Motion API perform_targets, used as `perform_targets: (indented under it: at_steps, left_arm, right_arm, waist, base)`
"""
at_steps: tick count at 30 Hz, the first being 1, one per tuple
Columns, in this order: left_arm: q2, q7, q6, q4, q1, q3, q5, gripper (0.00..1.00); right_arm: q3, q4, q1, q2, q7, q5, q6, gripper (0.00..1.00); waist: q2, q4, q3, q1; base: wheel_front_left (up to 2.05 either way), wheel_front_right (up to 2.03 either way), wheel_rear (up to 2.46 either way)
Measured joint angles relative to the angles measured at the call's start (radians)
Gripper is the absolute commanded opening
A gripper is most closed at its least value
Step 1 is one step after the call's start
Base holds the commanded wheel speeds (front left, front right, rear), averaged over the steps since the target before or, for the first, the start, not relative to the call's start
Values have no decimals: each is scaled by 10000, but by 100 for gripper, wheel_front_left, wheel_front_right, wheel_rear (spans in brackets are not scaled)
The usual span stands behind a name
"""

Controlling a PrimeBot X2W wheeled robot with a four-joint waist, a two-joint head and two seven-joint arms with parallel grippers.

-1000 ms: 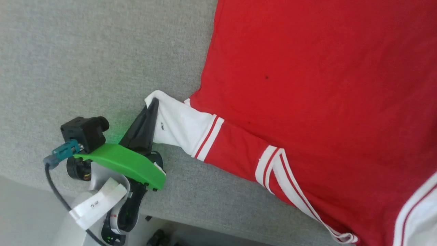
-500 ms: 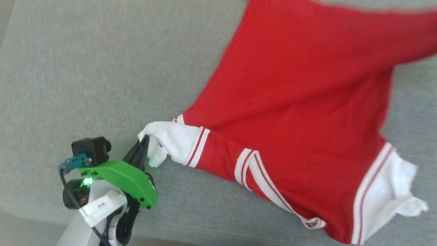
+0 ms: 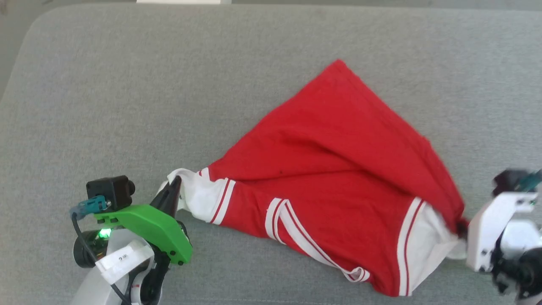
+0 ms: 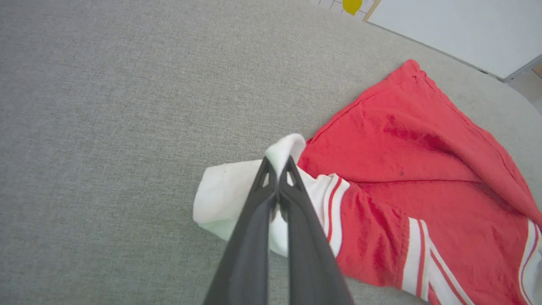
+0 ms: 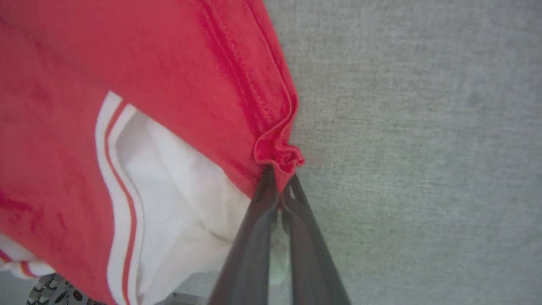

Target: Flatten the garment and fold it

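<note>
Since a second ago the head view has pulled back over the grey cushion (image 3: 127, 106), and the shirt (image 3: 338, 169) on it has gone from a wide spread to a rumpled triangle pointing away from the robot. At its near corners, the left hand (image 3: 175, 183), pressed together, pinches the white sleeve (image 3: 199, 199) by its edge. The right hand (image 5: 277, 178), also pressed together, pinches a bunched red edge beside the other white sleeve (image 5: 169, 190).

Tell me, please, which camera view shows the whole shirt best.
The head view: the shirt spreads there almost whole on the grey cushion. The left wrist view shows the white sleeve pinched by the left gripper; the right wrist view shows a red edge bunched in the right gripper.
</note>
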Motion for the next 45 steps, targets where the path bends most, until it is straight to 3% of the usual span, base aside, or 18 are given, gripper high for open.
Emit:
perform_targets:
  at_steps: [6, 7, 8, 9, 17, 26, 34, 45]
  left_arm:
    - [19, 2, 63, 0, 82, 0, -27, 0]
    - [17, 4, 77, 2, 133, -6, -27, 0]
    - [19, 10, 82, 4, 179, -17, -27, 0]
    - [17, 17, 84, 2, 215, -23, -31, 0]
    - [19, 61, 88, 15, 294, -59, -69, 0]
    - [61, 102, 98, 6, 264, -192, -54, 0]
    - [69, 194, -71, -29, -507, -512, 94, 0]
    - [-343, -144, -441, 403, -1381, -802, 173, 0]
  right_arm:
    - [88, -123, 458, 230, 153, 63, 0, 0]
    - [25, -207, 488, 282, 15, 63, 0, 6]
    - [-73, -322, 490, 324, -222, 96, 0, 66]
    - [-284, -468, 472, 407, -502, 209, 0, 100]
    - [-1060, -1486, -510, 639, -3022, 842, 0, 100]
    - [4, -623, -2042, 750, -3975, 640, 0, 100]
    - [1613, 1250, -4894, 247, -3170, -384, 0, 100]
    - [3808, 3388, -8113, -581, -731, -1338, 2, 100]
  waist:
    - [0, -126, -334, 0]
    - [0, -139, -382, 0]
    - [0, -149, -430, 0]
    - [0, -155, -472, 0]
    - [0, -166, -640, 0]
    - [0, -46, -341, 0]
    - [0, 384, 404, 0]
    - [0, 1292, 1989, 1]
  base:
    - [0, 0, 0]
    - [0, 0, 0]
    - [0, 0, 0]
    - [0, 0, 0]
    - [0, 0, 0]
    - [0, 0, 0]
    - [0, 0, 0]
    - [0, 0, 0]
